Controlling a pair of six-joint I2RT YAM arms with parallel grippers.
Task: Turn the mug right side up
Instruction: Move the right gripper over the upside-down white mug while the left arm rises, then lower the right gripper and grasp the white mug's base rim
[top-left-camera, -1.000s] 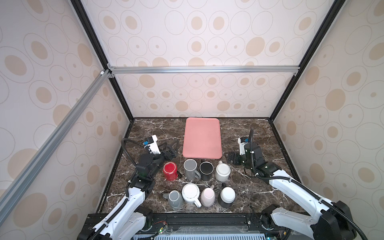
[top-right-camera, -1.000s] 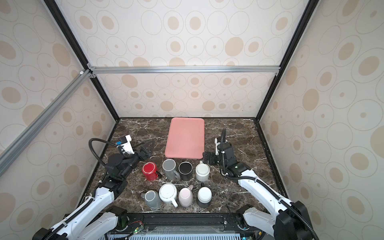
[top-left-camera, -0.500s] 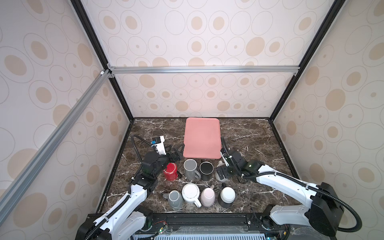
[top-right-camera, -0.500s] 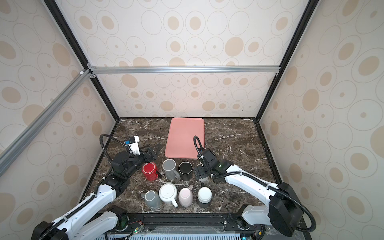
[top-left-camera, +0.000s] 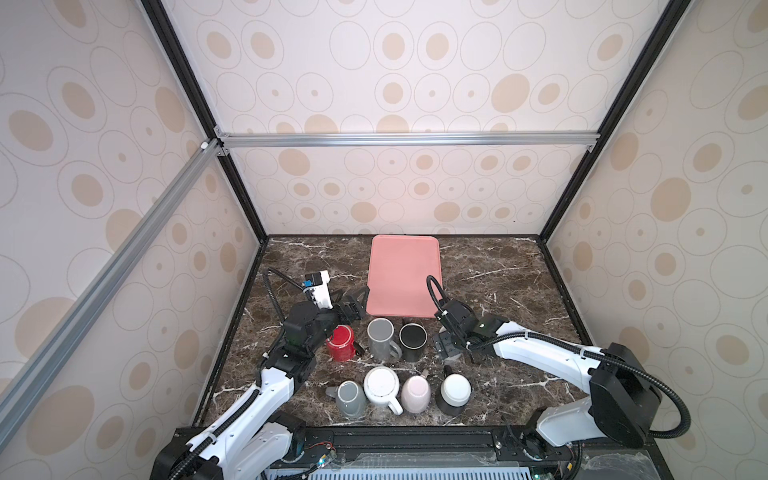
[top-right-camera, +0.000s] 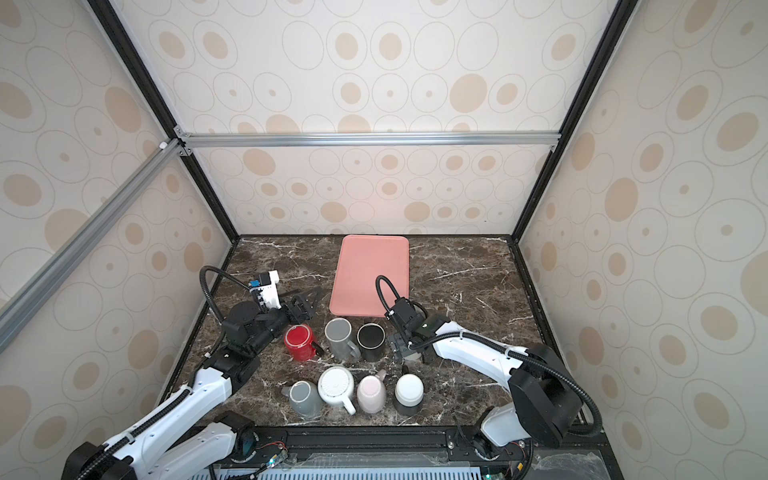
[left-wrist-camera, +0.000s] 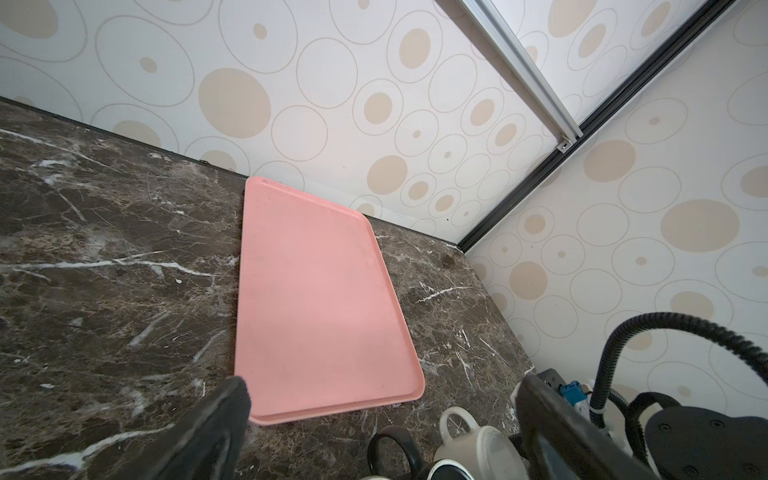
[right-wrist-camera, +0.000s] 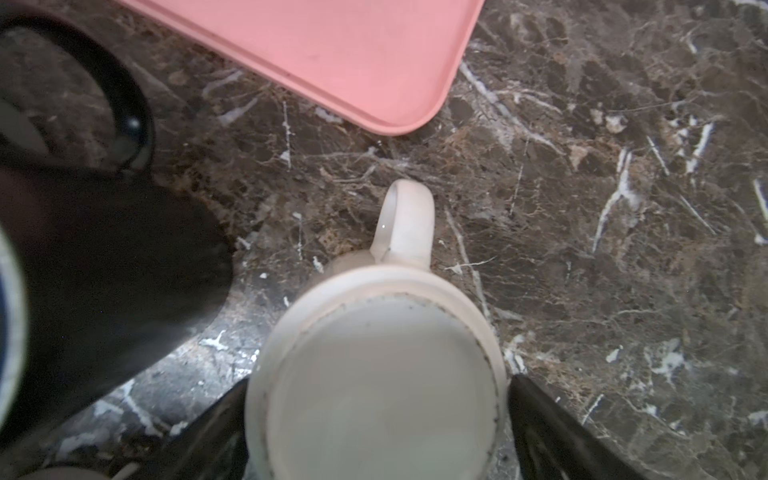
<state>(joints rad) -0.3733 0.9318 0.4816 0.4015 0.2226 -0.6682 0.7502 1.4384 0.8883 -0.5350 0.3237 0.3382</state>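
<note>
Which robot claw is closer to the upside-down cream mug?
Right. The right gripper is directly over the cream mug, straddling its sides. The left gripper hangs at the far end of that row, beyond the red mug.

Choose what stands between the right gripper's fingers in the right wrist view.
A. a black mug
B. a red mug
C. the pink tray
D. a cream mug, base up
D: the cream mug, its flat base facing the camera, sits between the two dark fingers of the right gripper, one on each side of it.
</note>
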